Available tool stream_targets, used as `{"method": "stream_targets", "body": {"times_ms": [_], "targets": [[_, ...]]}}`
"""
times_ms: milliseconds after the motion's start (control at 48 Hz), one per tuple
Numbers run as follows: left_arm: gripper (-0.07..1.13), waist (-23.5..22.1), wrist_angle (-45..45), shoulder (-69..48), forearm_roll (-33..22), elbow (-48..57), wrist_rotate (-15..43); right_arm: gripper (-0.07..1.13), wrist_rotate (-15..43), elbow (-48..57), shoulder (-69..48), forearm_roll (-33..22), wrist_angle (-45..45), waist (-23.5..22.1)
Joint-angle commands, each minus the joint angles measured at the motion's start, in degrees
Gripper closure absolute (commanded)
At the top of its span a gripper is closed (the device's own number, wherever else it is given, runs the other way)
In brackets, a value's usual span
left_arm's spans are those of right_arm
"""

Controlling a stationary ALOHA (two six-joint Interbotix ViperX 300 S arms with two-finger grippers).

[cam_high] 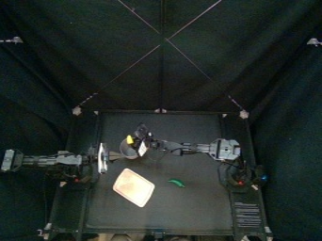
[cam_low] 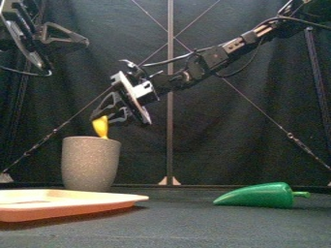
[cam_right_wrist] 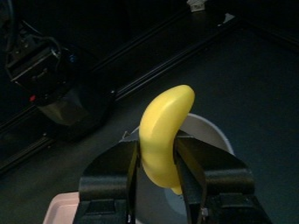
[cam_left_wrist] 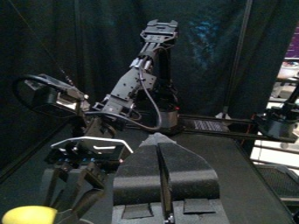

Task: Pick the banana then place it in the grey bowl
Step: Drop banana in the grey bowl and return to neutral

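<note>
Yellow banana [cam_low: 100, 126] hangs upright in the R gripper [cam_low: 111, 116], left of centre in the front view. Jaws pinch it from both sides about mid-length. In the R wrist view it fills the frame's middle btwn the two dark jaws, curved top end free above them.

The banana's low end sits directly above the rim of the grey bowl [cam_low: 91, 164], a tall speckled cup at lower left of the front view. Can't tell if the tip is clear of the rim or touching it. R wrist view shows the bowl's pale opening right behind the banana, lower right of centre.

R arm enters from upper right of the front view and slants down-left across the frame. In the top view it reaches past the table's middle to left of centre.

L gripper [cam_left_wrist: 163, 175] is at bottom centre of its wrist view, jaws pressed together w/ only a thin slit btwn them, holding nothing. In the top view the L arm lies at the frame's left edge, its gripper just beside the bowl.

Pink tray [cam_low: 58, 201] lies flat at bottom left of the front view, nearer the camera than the bowl. A green pepper [cam_low: 258, 194] lies on its side at lower right, well apart from the bowl and tray. Both rest on the black table [cam_high: 195, 202].
</note>
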Motion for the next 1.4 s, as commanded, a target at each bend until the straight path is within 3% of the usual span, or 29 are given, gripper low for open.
{"method": "stream_targets", "body": {"times_ms": [21, 146, 271, 583, 938, 1396], "targets": [[1.04, 0.1, -0.3, 0.2, 0.1, -0.8, 0.0, 0.38, -0.1, -1.8, -1.1, -2.5, -0.4, -0.4], [1.04, 0.1, -0.2, 0.2, 0.1, -0.8, 0.1, 0.22, 0.0, -1.4, -1.4, -4.4, -1.1, -0.2], [1.04, 0.1, -0.3, 0.2, 0.2, -0.8, 0.1, 0.14, -0.2, -0.5, -2.9, -5.2, -1.4, 0.3], [1.04, 0.2, -0.2, 0.2, 0.2, -0.4, 0.2, 0.14, -0.1, 11.0, -12.5, -5.3, -3.3, 0.6], [1.04, 2.2, -0.2, 0.2, 0.2, -0.2, 0.4, 0.14, -0.2, 29.7, -25.5, -5.4, -18.0, 1.5], [1.04, 6.2, 0.0, 0.3, 0.4, 1.5, 0.4, 0.14, 0.5, 40.5, -35.0, -4.7, -22.6, 0.5]]}}
